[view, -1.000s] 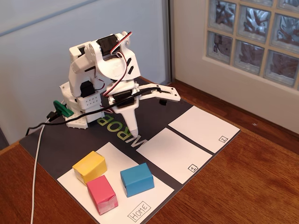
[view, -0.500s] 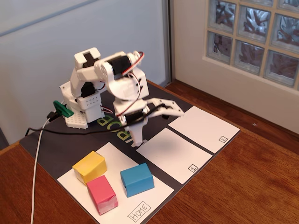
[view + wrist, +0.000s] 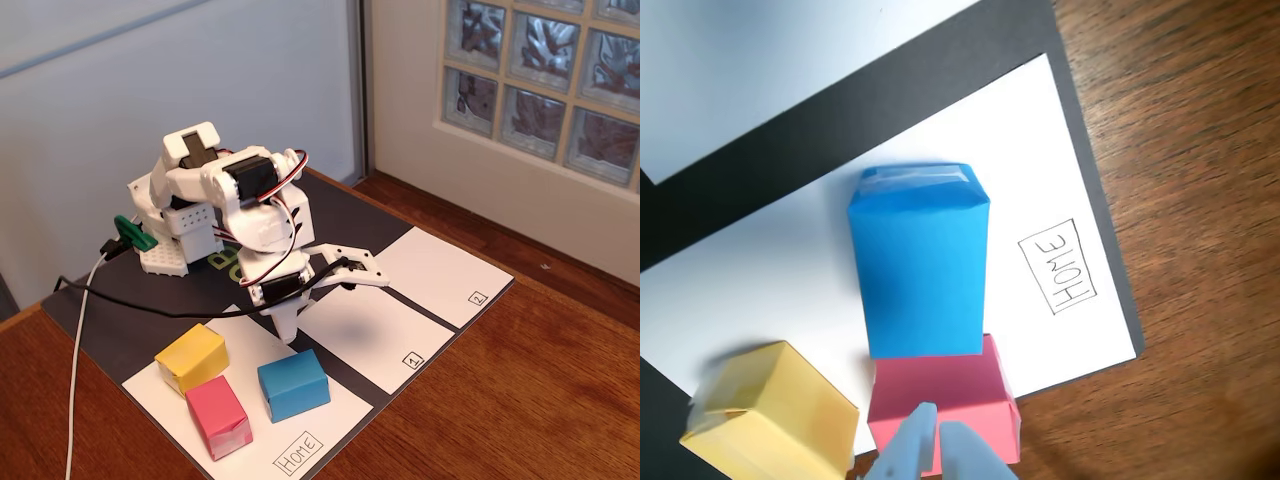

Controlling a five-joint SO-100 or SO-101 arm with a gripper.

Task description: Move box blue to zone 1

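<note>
The blue box [image 3: 293, 384] stands on the Home panel [image 3: 345, 405], beside the pink box [image 3: 218, 416] and the yellow box [image 3: 191, 358]. Zone 1 [image 3: 370, 330] is the white panel just right of Home in the fixed view, and nothing lies on it. My gripper [image 3: 288, 330] points down above the back of the Home panel, behind the blue box and clear of it. In the wrist view the blue box [image 3: 920, 265] fills the middle, and my gripper [image 3: 938, 430] shows at the bottom edge over the pink box [image 3: 945, 390], fingers together and empty.
Zone 2 [image 3: 440, 270] lies right of zone 1 on the black mat [image 3: 110, 320]. The arm's base [image 3: 180, 230] and a white cable [image 3: 80, 350] are at the left. Bare wooden table [image 3: 520, 400] surrounds the mat. The yellow box [image 3: 770, 415] sits at the wrist view's lower left.
</note>
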